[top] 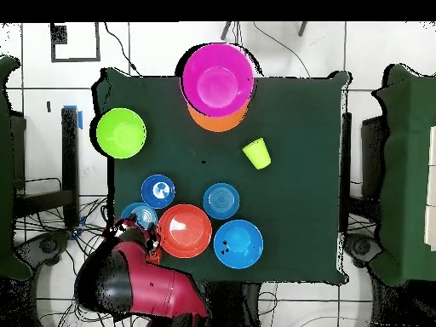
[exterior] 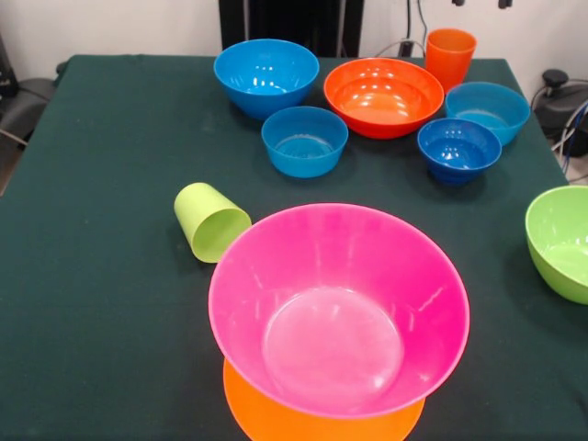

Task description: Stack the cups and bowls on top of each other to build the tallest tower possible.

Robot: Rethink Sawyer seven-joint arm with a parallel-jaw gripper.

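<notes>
The large pink bowl (exterior: 338,308) sits upright on the upside-down light-orange bowl (exterior: 276,418) at the table's near edge; both show in the overhead view, the pink bowl (top: 218,77) over the light-orange bowl (top: 218,121). The lime-green cup (exterior: 211,222) (top: 257,153) lies on its side to their left. The ribbed orange cup (exterior: 450,57) stands upright at the far right. Only the two dark tips of my gripper (exterior: 480,3) show at the top edge, apart, above the orange cup. It is empty. Its dark fingers show at the end of the red arm (top: 140,277) from overhead.
In the far row stand a medium blue bowl (exterior: 266,75), a red-orange bowl (exterior: 383,96) and small blue bowls (exterior: 304,140), (exterior: 458,149), (exterior: 487,112). A lime-green bowl (exterior: 560,241) (top: 121,133) sits at the right edge.
</notes>
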